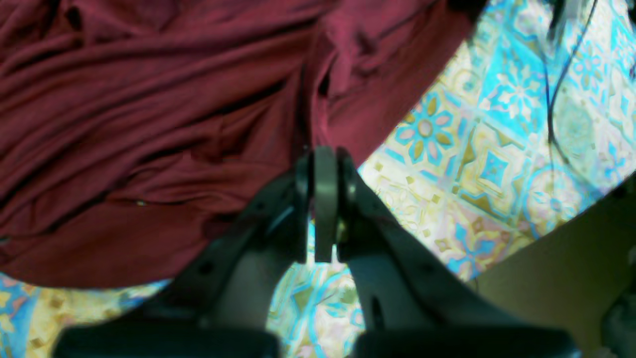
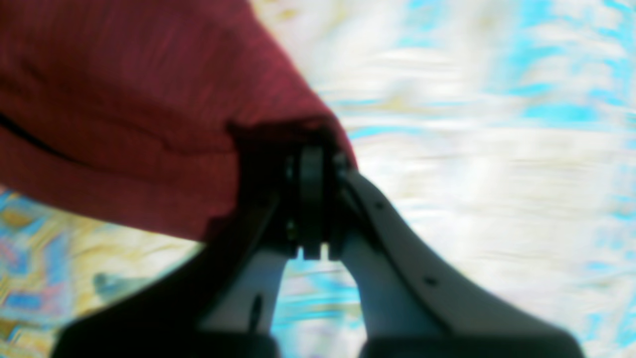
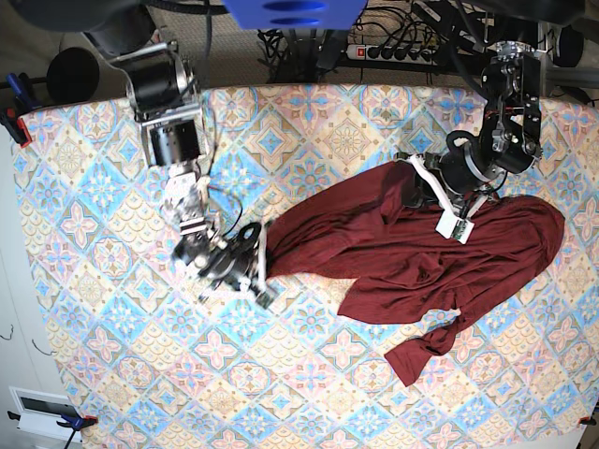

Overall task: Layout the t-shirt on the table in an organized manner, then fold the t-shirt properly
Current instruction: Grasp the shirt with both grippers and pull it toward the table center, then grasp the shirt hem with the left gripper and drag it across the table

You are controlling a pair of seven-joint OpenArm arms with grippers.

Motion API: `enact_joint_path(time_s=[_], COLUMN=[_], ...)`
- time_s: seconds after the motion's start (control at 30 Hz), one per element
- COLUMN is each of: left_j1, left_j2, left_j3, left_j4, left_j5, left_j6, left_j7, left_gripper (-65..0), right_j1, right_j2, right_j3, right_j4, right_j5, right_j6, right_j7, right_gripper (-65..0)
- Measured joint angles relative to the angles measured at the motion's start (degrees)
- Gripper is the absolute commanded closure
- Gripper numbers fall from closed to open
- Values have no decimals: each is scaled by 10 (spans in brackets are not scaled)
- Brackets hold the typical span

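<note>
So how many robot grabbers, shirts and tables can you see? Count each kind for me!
Robot grippers: 2, the left gripper and the right gripper, both pinching the cloth
Maroon t-shirt: 1
Patterned table: 1
Total: 4

Big table [image 3: 112, 374] covered in a cloth of blue, pink and cream tiles with flowers. On it, right of the middle, a dark red t-shirt [image 3: 412, 253], all crumpled, one sleeve trailing toward the near edge.
</note>
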Motion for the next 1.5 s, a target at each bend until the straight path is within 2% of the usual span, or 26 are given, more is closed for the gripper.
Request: enact_joint_path(time_s=[0.1,0.23,0.3,0.43,0.6,0.7,0.83,0.97,1.1,1.23,1.37,1.5], left_j1=[0,-5,-5,-3,-5,-3,-3,0,-16,-40,-42,-51], left_j2=[12,34,49,60,57,39,6,-18,-21,-12,-5,9], left_j3=[17,34,37,37,33,9,-16,-14,34,73,72,77], left_j4=[0,0,0,-1,-2,-2,-2,-3,-26,-65,-102,-153], left_j5=[-2,5,3,5,4,1,14,75,127,182,240,248], left_j6=[-1,0,0,0,0,-1,-1,0,-1,-2,3,-2], left_j7=[0,2,2,2,0,2,0,1,2,-12,-12,-30], left_gripper=[0,0,0,0,0,0,-5,-61,-192,-285,-305,-305], right_j1=[38,76,84,81,39,-17,-76,-134,-166,-152,-164,-173], right_j2=[18,39,39,36,38,38,38,37,39,38,37,38], right_j3=[28,31,31,27,26,22,6,6,6,10,9,9], right_j4=[1,-23,-33,-25,61,122,184,227,256,271,271,270], right_j5=[1,-7,-9,-7,-7,-9,-3,-1,-3,-2,-3,-3], right_j6=[-2,-5,-5,-3,-6,-3,-3,-2,-1,-5,-3,-4], right_j7=[23,64,76,85,31,-16,-23,-19,-28,-16,-23,-22], right_gripper=[0,-6,-28,-112,-173,-201,-207,-207,-207,-207,-207,-207])
